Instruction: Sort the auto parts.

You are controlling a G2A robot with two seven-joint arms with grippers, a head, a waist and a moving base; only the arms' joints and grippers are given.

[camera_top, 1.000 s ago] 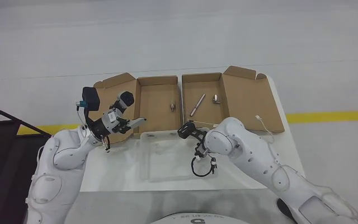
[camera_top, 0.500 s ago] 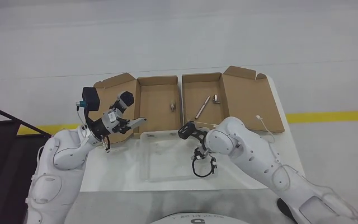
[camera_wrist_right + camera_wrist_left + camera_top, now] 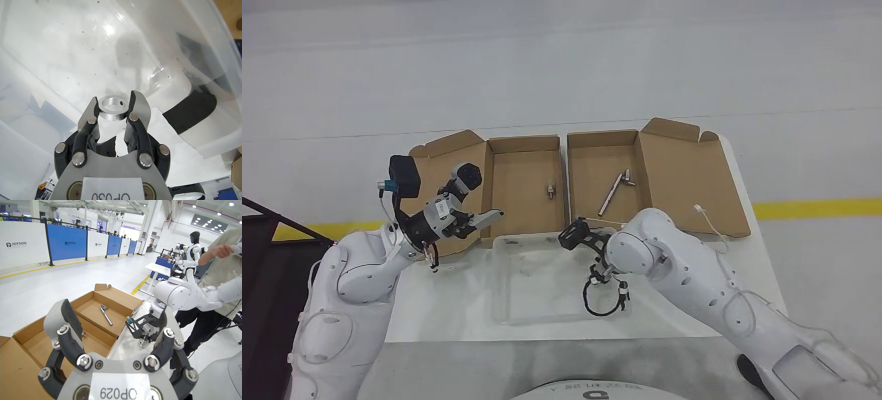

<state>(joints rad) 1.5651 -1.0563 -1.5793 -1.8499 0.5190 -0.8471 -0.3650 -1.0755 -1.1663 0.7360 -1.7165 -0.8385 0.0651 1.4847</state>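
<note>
My right gripper (image 3: pixel 114 98) is shut on a silver metal ring (image 3: pixel 111 116) and holds it just above the floor of a clear plastic tray (image 3: pixel 62 62). In the top view this gripper (image 3: pixel 568 237) hangs over the tray's right part, near the right cardboard box (image 3: pixel 587 215). That box holds a metal rod (image 3: pixel 612 193) and a small metal part (image 3: pixel 629 178). A small bolt (image 3: pixel 552 188) lies in the left cardboard box (image 3: pixel 522 205). My left gripper (image 3: pixel 117 321) is open and empty, raised at the left box's near left corner (image 3: pixel 482 216).
The clear tray (image 3: pixel 532 295) lies on the white table in front of the boxes. A thin white cable (image 3: pixel 708 224) hangs from my right arm over the right box's flap. The boxes' flaps stand open outward. A person stands beyond the table's right side in the left wrist view.
The metal rod in the right box has shifted to the right. My right gripper has stayed in place over the tray. The left arm has stayed still.
</note>
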